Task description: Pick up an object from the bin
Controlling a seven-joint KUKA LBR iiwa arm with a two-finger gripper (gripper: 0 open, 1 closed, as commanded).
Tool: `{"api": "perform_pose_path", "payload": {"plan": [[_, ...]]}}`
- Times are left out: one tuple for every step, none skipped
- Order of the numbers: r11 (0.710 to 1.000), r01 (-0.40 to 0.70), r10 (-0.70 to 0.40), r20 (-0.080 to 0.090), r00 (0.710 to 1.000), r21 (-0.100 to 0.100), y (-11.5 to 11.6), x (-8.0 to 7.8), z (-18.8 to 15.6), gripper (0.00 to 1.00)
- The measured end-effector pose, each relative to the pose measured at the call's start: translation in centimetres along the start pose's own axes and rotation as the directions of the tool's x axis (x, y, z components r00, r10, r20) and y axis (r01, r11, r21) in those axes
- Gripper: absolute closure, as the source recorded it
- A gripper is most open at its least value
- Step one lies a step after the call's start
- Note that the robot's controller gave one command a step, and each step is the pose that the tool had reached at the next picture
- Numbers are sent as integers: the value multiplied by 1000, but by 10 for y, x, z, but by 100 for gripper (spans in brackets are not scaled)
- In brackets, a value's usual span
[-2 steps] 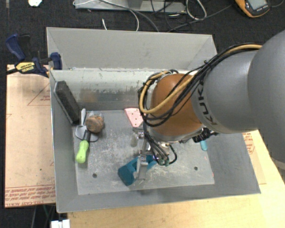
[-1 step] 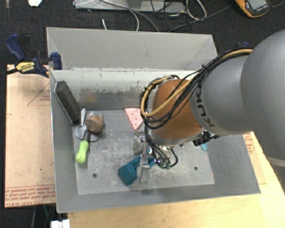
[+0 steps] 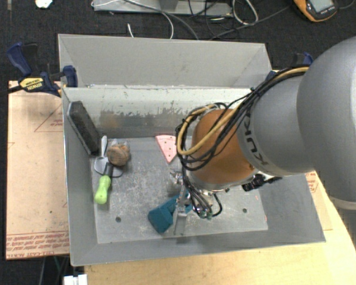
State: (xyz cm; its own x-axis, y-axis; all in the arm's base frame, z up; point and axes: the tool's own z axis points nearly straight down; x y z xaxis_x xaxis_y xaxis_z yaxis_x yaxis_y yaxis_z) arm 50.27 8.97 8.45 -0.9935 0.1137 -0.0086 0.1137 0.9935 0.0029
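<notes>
Gripper [image 3: 181, 210] beside teal lump [image 3: 160, 218], close to bin [image 3: 166, 243] front wall.

Grey arm [image 3: 320, 117] wears orange cover [image 3: 222, 156], looped cables [image 3: 193, 136].

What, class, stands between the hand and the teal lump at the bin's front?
Nothing visible: the hand is right beside the teal lump. The pink wedge and green-handled tool lie well apart.
</notes>
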Motion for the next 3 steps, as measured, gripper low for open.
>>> {"api": "perform_pose_path", "payload": {"plan": [[989,145,-145,-6,989,-1,-5,0,4,0],[947,321,-321,-5,947,1,-29,-17,-22,100],[947,320,-320,-5,947,1,-29,-17,-22,100]]}}
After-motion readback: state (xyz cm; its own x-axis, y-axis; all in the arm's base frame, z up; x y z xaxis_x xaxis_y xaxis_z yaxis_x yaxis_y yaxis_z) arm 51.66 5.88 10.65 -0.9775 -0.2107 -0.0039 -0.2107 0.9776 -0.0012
